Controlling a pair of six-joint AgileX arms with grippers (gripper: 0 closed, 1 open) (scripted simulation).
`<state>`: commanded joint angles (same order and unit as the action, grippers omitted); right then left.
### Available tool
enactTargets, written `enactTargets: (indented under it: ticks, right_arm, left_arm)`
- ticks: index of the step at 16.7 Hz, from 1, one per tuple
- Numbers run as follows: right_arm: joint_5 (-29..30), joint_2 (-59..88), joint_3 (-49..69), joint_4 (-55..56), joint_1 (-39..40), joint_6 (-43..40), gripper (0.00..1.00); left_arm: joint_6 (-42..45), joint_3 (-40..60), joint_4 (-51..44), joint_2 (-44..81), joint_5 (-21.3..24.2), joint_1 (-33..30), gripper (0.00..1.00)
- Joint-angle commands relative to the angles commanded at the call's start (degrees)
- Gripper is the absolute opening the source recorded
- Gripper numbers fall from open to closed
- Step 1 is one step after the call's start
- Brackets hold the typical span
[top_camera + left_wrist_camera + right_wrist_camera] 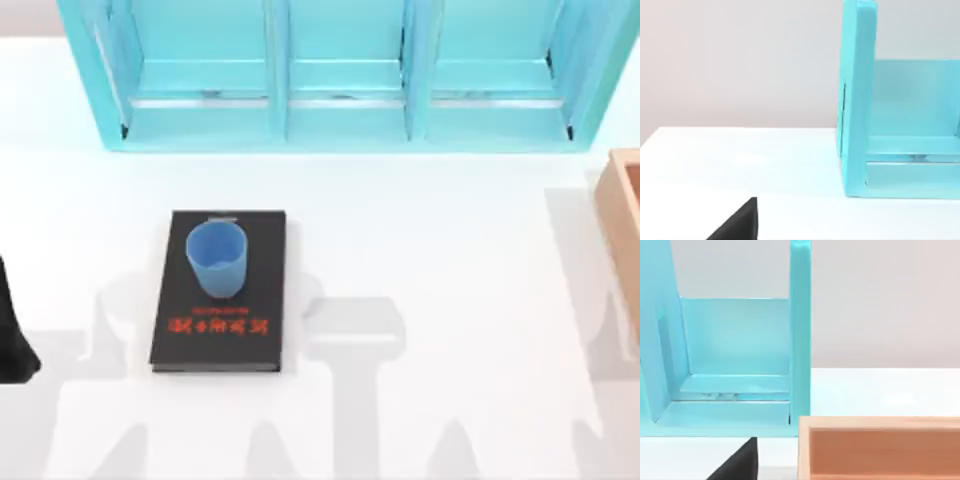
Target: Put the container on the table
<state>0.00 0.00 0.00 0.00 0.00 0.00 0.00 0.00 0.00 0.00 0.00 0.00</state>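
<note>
One container (217,257), the blue cup, stands upright on the black book (220,330) at the desk's (440,270) left-centre, untouched, so the pickup has not begun. My left arm (12,330) waits at the left edge; I cannot tell its fingers' state. Next: reach, grasp the cup, set it beside the book. Beyond stands the turquoise shelf (345,90)

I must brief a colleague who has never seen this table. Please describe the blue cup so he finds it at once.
Start at the turquoise shelf unit along the far edge of the white table. In front of its left part lies a black book with red lettering. The container stands upright on it, the sole translucent blue item there, small, with a plain round rim.
</note>
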Motion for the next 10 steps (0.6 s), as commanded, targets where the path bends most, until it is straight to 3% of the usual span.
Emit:
enactTargets:
  ticks: [5, 10]
  right_arm:
    - [0.00, 0.00, 0.00, 0.00, 0.00, 0.00, 1.00]
    - [0.00, 0.00, 0.00, 0.00, 0.00, 0.00, 1.00]
  left_arm:
    - [-1.20, 3.21, -3.39, 3.48, -0.13, -0.71, 1.00]
    - [-6.75, 19.16, -17.92, 20.48, -0.90, -3.75, 1.00]
